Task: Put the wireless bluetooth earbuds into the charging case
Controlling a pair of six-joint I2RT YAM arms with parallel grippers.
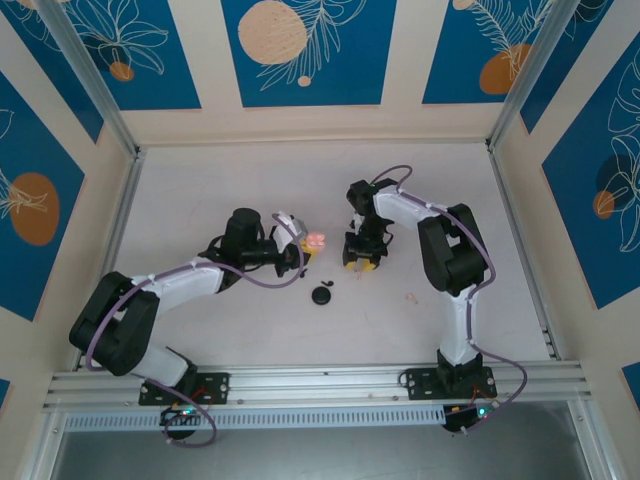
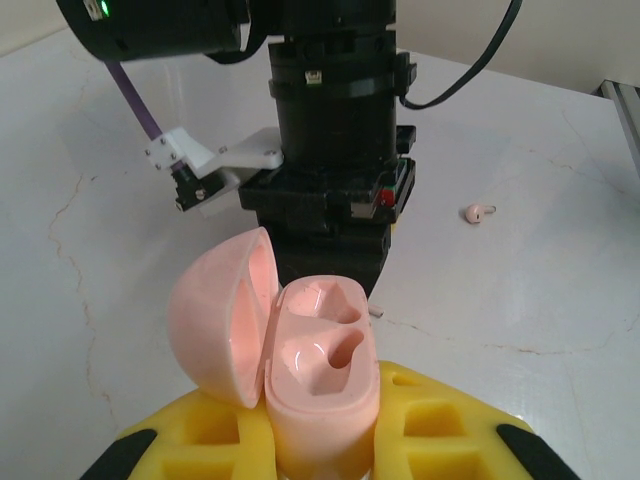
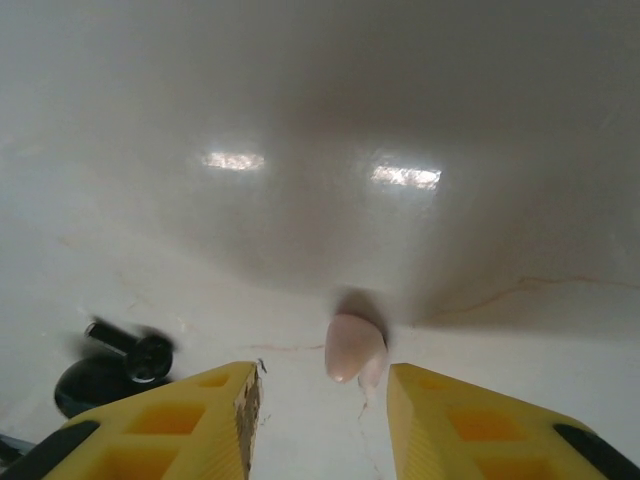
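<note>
My left gripper (image 1: pixel 308 246) is shut on the pale pink charging case (image 2: pixel 322 380), which stands upright between its yellow fingers (image 2: pixel 445 425). The lid (image 2: pixel 215 315) hangs open to the left and both sockets are empty. My right gripper (image 1: pixel 360 264) points down at the table just right of the case. Its yellow fingers (image 3: pixel 470 420) stand apart around a pale pink earbud (image 3: pixel 352 348) lying on the table, with a gap on each side. Another pink earbud (image 2: pixel 478 212) lies farther right on the table (image 1: pixel 410 297).
A black earbud (image 3: pixel 140 352) rests by a black rounded case (image 1: pixel 322 295) on the white table (image 1: pixel 250 180), just in front of both grippers. Aluminium rails (image 1: pixel 320 380) border the near edge and sides.
</note>
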